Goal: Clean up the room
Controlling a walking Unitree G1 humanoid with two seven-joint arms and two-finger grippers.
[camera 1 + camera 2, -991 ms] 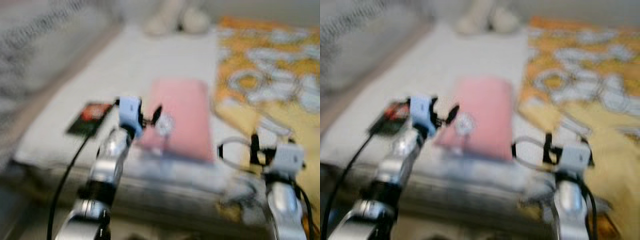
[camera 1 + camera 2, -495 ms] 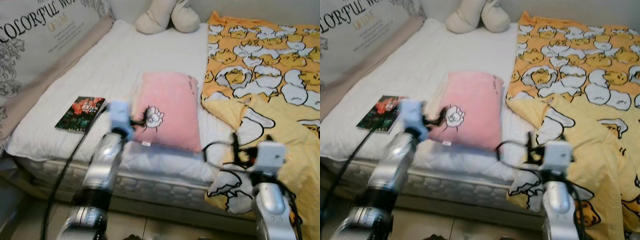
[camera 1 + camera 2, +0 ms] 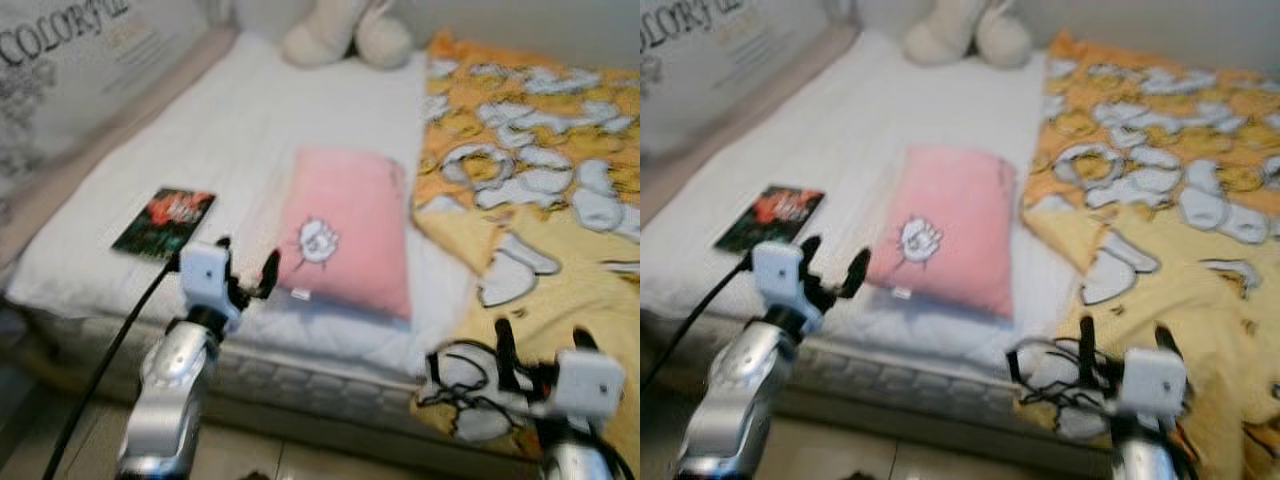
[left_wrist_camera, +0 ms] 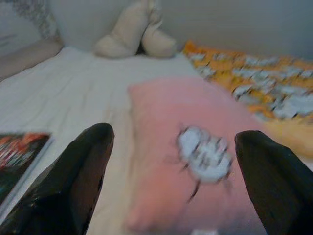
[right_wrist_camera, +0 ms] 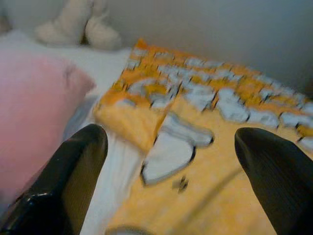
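- I see the yellow blanket [image 3: 540,190] rumpled on the bed's right half, drooping over the edge; my right gripper [image 3: 540,362], spread wide and empty, could snag it.
- The pink pillow [image 3: 345,230] lies mid-bed; my left gripper [image 3: 245,275], wide and empty, might shove it.
- The book [image 3: 165,221] sits near the edge and could slide off.

Both arms reach forward. The left gripper [image 3: 246,273], at 9 o'clock, has its fingers spread wide. The right gripper [image 3: 540,348], at 5 o'clock, is likewise spread.
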